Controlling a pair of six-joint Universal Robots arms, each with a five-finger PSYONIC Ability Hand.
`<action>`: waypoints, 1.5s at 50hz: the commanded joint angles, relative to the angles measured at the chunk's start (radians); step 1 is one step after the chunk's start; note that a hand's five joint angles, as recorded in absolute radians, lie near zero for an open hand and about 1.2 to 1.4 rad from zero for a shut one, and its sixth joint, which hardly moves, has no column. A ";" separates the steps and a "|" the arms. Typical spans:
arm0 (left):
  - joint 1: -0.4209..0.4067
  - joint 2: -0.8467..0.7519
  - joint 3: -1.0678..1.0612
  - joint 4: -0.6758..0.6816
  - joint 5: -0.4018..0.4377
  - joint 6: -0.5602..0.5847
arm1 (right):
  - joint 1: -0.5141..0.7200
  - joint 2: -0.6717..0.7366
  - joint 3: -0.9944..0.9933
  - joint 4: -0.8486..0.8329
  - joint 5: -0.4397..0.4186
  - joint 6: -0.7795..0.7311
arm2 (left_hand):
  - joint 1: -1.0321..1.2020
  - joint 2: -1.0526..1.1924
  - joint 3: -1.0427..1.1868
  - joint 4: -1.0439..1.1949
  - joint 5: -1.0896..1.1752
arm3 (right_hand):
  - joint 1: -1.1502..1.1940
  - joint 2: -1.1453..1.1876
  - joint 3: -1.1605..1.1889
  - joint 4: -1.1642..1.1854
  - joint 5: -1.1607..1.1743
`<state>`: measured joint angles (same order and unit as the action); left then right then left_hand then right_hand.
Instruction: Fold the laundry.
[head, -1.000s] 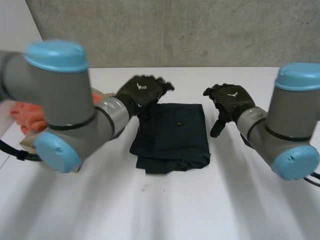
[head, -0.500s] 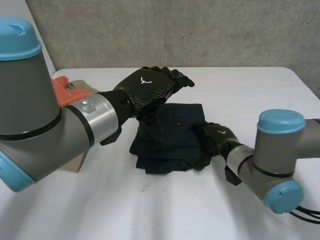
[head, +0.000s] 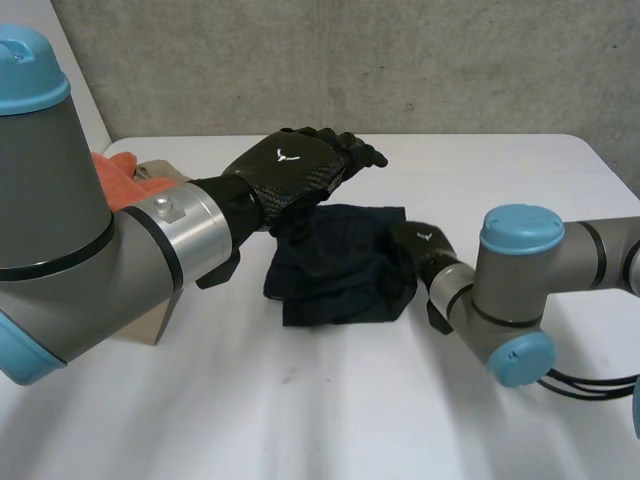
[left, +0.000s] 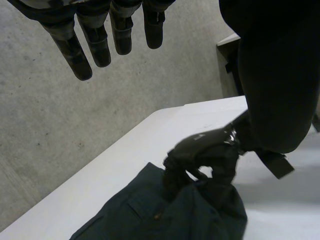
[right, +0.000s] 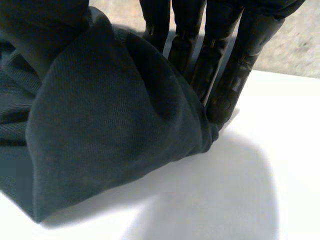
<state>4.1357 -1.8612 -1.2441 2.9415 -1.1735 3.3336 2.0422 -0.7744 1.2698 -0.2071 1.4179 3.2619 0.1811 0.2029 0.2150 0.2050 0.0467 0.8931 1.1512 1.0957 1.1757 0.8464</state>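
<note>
Garment's (head: 335, 265) right edge newly pinched by right hand (head: 420, 245)
A move of the folded garment is judged begun; left hand (head: 295, 175) is held spread above garment.

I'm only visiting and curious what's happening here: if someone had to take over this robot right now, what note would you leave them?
Left hand: open, fingers straight, above the far left corner of the dark garment, holding nothing.
Right hand: shut on the garment's right edge, cloth bunched between thumb and fingers.
The garment lies folded on the table. An orange cloth sits at the left.
Left to do: probably move the folded garment aside, set it down, then fold the orange cloth.
</note>
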 joint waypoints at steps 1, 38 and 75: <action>0.000 0.001 0.002 0.002 0.000 0.000 | -0.083 0.014 -0.096 0.005 0.038 -0.008 | 0.006 -0.016 -0.028 -0.018 -0.034 | 0.503 0.245 0.301 0.221 0.375; -0.015 -0.003 0.018 0.004 -0.003 -0.026 | -0.680 0.552 -1.081 0.206 -0.070 -0.453 | 0.015 -0.007 -0.019 -0.009 -0.025 | 0.503 0.245 0.301 0.221 0.375; 0.080 0.076 -0.064 0.028 -0.014 -0.043 | -0.643 -0.083 -0.356 0.141 0.214 -1.141 | 0.003 -0.019 -0.031 -0.021 -0.037 | -0.719 -0.977 -0.921 -1.001 -0.846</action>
<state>4.1531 -1.8173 -1.2971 2.9497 -1.1848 3.2886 1.3631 -0.7473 0.8651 0.0338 1.5739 2.1307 0.1811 0.2029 0.2150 0.2050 0.0467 0.2028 0.2237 0.2144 0.2367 0.0581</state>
